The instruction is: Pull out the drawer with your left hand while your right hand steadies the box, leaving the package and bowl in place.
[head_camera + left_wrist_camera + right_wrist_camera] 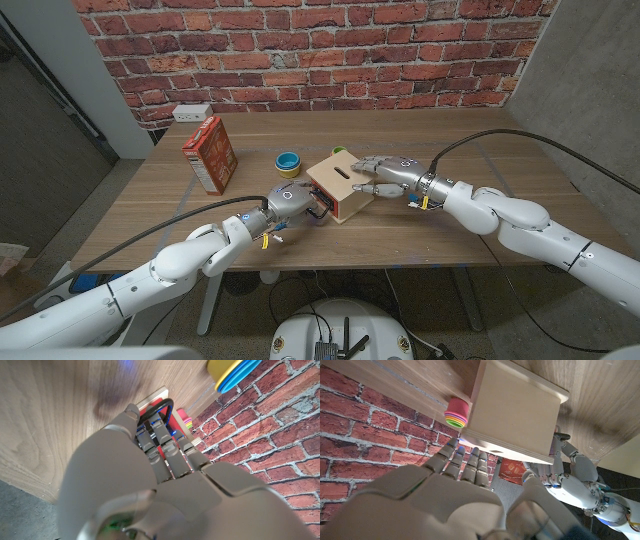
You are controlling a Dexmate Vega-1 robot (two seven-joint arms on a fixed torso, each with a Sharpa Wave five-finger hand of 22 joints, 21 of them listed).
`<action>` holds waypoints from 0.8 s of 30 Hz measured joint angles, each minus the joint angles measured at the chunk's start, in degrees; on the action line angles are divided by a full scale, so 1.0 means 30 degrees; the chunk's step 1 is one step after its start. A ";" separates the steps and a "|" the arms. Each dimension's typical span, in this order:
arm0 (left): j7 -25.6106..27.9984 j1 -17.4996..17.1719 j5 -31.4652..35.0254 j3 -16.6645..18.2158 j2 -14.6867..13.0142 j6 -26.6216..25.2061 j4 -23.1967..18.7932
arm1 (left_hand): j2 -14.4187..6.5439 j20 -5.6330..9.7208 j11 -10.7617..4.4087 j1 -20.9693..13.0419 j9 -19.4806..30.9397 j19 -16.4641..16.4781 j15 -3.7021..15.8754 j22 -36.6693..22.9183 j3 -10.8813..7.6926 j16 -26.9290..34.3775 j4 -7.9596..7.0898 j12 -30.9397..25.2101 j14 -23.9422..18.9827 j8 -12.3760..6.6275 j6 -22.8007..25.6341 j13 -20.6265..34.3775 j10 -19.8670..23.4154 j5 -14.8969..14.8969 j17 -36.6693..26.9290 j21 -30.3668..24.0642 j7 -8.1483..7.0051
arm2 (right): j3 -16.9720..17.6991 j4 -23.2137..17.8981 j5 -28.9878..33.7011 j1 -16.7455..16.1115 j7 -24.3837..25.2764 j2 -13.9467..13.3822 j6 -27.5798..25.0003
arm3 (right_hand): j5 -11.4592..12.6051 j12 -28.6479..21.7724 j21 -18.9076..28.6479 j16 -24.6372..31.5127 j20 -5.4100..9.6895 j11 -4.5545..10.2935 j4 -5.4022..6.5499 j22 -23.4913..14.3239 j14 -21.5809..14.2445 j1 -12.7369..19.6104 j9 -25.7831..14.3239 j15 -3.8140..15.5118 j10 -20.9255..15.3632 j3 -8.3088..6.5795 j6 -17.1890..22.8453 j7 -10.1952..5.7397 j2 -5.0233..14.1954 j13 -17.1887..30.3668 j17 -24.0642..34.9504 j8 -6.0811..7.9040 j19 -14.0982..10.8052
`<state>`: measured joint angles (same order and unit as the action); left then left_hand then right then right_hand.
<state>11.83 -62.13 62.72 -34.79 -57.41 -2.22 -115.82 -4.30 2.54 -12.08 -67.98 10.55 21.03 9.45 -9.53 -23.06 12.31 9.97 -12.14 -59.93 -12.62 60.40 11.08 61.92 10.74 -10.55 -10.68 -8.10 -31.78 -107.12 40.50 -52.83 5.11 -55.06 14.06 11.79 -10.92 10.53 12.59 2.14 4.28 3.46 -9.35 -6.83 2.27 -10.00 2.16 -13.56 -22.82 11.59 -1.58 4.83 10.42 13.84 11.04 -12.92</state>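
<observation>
Pale wooden box (340, 185) with red drawer (322, 206), orange-red package (210, 153), yellow-and-blue bowl (289, 162), red brick wall (320, 50)

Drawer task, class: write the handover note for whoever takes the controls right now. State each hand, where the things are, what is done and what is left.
Left hand: at the front of the wooden box, fingers hooked on the black handle of the red drawer.
Right hand: open, fingers laid on the box's top at its right side.
Package: upright at the table's left. Bowl: just left of the box, behind the left hand.
Done: both hands placed; drawer is still shut.
Left: pull the drawer out while the right hand steadies the box.
</observation>
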 measured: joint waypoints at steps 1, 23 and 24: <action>0.0015 0.0000 -0.0011 -0.0002 0.0004 0.0000 0.0004 | -0.0001 0.0000 0.0000 0.0000 -0.0001 0.0000 -0.0034 0.0000 0.0054 -0.0001 -0.0054 -0.0001 -0.0035 0.0000 0.0066 0.0000 0.0001 0.0000 0.0000 0.0000 -0.0065 | -0.0001 -0.0037 0.0066 -0.0014 0.0000 -0.0014 -0.0045 | 0.0000 0.0000 0.0000 0.0000 0.0012 -0.0036 0.0017 0.0000 -0.0029 0.0000 0.0000 0.0031 -0.0089 0.0017 0.0018 -0.0012 0.0000 0.0000 0.0000 0.0000 -0.0074; 0.0195 -0.0197 -0.0160 0.0016 -0.0084 -0.0160 -0.0070 | -0.0102 0.0000 0.0112 -0.0149 -0.0005 0.0000 -0.0114 -0.0005 0.0342 -0.0079 -0.0024 0.0003 -0.0170 0.0000 0.0228 -0.0012 0.0296 0.0000 0.0043 -0.0028 -0.0024 | -0.0060 -0.0481 0.0785 -0.0148 -0.0269 -0.0176 -0.0491 | -0.0163 0.0001 0.0000 0.0070 -0.0032 -0.0100 0.0206 0.0000 -0.0294 -0.0201 0.0004 -0.0032 -0.0354 0.0060 0.0369 0.0131 -0.0098 -0.0007 0.0004 0.0076 -0.0234; 0.0196 -0.0214 -0.0160 0.0026 -0.0092 -0.0168 -0.0082 | -0.0101 -0.0001 0.0086 -0.0149 -0.0004 0.0000 -0.0114 -0.0007 0.0342 -0.0080 -0.0024 0.0006 -0.0170 0.0000 0.0229 -0.0016 0.0321 0.0000 0.0056 -0.0028 -0.0024 | -0.0062 -0.0486 0.0797 -0.0151 -0.0277 -0.0179 -0.0501 | -0.0163 0.0001 0.0000 0.0070 -0.0032 -0.0100 0.0206 -0.0001 -0.0294 -0.0201 0.0003 -0.0032 -0.0353 0.0059 0.0409 0.0171 -0.0098 -0.0008 0.0003 0.0076 -0.0234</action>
<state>12.42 -62.77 62.24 -34.71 -57.69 -2.72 -116.07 -4.60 2.54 -11.82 -68.42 10.54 21.03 9.11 -9.55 -22.03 12.08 9.89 -12.12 -60.44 -12.62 61.08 11.03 62.89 10.74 -10.38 -10.76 -8.17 -31.97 -108.57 42.89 -53.28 4.28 -55.59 12.56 11.30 -10.92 10.53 12.80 2.05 3.98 4.08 -9.35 -7.71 1.66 -9.99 2.06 -14.62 -22.64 12.82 -1.07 4.54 10.40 13.85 11.27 -13.62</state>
